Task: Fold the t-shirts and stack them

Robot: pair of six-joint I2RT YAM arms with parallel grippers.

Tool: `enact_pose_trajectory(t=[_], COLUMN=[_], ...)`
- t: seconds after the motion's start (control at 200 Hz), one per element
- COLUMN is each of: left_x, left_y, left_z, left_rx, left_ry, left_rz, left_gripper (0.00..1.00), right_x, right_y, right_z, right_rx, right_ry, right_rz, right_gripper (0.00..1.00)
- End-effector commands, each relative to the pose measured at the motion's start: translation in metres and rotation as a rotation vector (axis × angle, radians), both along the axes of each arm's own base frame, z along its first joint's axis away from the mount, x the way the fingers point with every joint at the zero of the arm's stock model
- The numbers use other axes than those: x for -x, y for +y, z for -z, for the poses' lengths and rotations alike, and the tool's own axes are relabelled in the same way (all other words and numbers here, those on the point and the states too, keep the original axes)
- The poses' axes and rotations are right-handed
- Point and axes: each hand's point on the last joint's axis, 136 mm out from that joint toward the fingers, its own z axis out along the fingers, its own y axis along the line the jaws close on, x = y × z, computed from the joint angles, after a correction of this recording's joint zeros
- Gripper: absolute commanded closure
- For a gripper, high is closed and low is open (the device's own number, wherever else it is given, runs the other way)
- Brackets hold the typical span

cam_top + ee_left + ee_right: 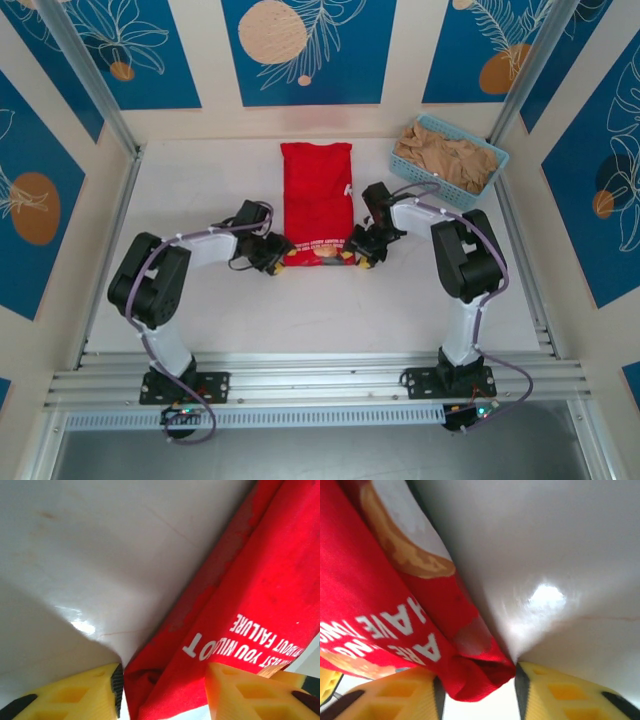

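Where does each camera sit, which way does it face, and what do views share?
Top external: above and behind the bases, looking down at the white table; both arms, left gripper and right gripper at the near corners of the bright red cloth t-shirt.
Left wrist: on that wrist, facing a shirt corner between its yellow fingers.
Right wrist: likewise, its own yellow fingers astride the other corner.
Shared: shirt and table, all three.

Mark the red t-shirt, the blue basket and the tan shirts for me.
red t-shirt (316, 195), top external view, centre of the cloth.
blue basket (447, 192), top external view, its near wall.
tan shirts (450, 155), top external view, the heap inside the basket.
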Motion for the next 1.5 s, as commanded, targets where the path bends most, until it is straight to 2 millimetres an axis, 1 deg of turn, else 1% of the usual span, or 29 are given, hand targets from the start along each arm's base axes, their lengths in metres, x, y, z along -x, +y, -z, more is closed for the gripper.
enact_pose_trajectory(t=[0.0, 0.11, 0.175, 0.275, 0.3, 0.395, 0.475, 0.535, 0.63, 0.75, 0.85, 0.985, 1.055, 1.12, 1.185, 1.28, 1.345, 1.41, 1.495], left_x=[-0.006, -0.011, -0.012, -0.011, -0.010, -0.005, 0.007, 0.018, 0.040, 0.076, 0.113, 0.163, 0.184, 0.198, 0.205, 0.207, 0.206, 0.203, 0.193], left_y=[-0.010, -0.014, -0.013, -0.009, -0.008, -0.005, -0.001, -0.001, -0.002, 0.000, 0.006, 0.007, 0.005, 0.005, 0.007, 0.008, 0.010, 0.010, 0.005], left_z=[0.001, 0.001, 0.001, -0.003, -0.005, -0.016, -0.023, -0.026, -0.030, -0.033, -0.041, -0.063, -0.078, -0.093, -0.110, -0.141, -0.161, -0.175, -0.186], left_rx=[0.004, 0.001, -0.010, -0.032, -0.037, -0.061, -0.092, -0.096, -0.091, -0.095, -0.106, -0.088, -0.051, -0.020, 0.006, 0.057, 0.087, 0.104, 0.126], left_ry=[-0.007, -0.010, -0.014, -0.023, -0.026, -0.045, -0.035, -0.020, -0.001, 0.028, 0.044, 0.025, 0.008, -0.014, -0.042, -0.105, -0.133, -0.153, -0.175], left_rz=[0.026, 0.033, 0.030, 0.030, 0.031, 0.055, 0.088, 0.118, 0.173, 0.242, 0.291, 0.367, 0.390, 0.398, 0.390, 0.362, 0.330, 0.298, 0.252], left_gripper=[0.62, 0.79, 0.86, 0.97, 1.00, 1.00, 1.00, 1.00, 1.00, 1.00, 1.00, 1.00, 1.00, 1.00, 1.00, 1.00, 1.00, 1.00, 1.00], right_x=[0.000, -0.002, -0.004, -0.006, -0.006, -0.004, 0.004, 0.015, 0.037, 0.075, 0.112, 0.167, 0.193, 0.212, 0.224, 0.231, 0.231, 0.228, 0.220], right_y=[-0.001, 0.004, 0.006, 0.008, 0.008, 0.007, 0.006, 0.005, 0.005, 0.004, 0.002, -0.005, -0.008, -0.010, -0.012, -0.013, -0.011, -0.007, -0.001], right_z=[0.016, 0.015, 0.011, 0.001, -0.001, -0.014, -0.023, -0.028, -0.034, -0.041, -0.051, -0.072, -0.085, -0.101, -0.119, -0.145, -0.160, -0.173, -0.179], right_rx=[0.041, 0.027, 0.021, 0.009, 0.009, -0.002, -0.004, -0.006, -0.018, -0.033, -0.024, -0.016, -0.029, -0.051, -0.069, -0.098, -0.113, -0.130, -0.145], right_ry=[0.031, 0.015, 0.006, -0.023, -0.028, -0.049, -0.050, -0.037, -0.009, 0.030, 0.063, 0.095, 0.117, 0.118, 0.107, 0.093, 0.087, 0.086, 0.107], right_rz=[0.011, 0.007, 0.008, 0.009, 0.011, 0.014, 0.011, 0.004, -0.002, -0.008, -0.026, -0.039, -0.038, -0.039, -0.036, -0.022, -0.011, 0.001, 0.021], right_gripper=[0.67, 0.83, 0.91, 0.99, 1.00, 1.00, 1.00, 1.00, 1.00, 1.00, 1.00, 1.00, 1.00, 1.00, 1.00, 1.00, 1.00, 1.00, 1.00])
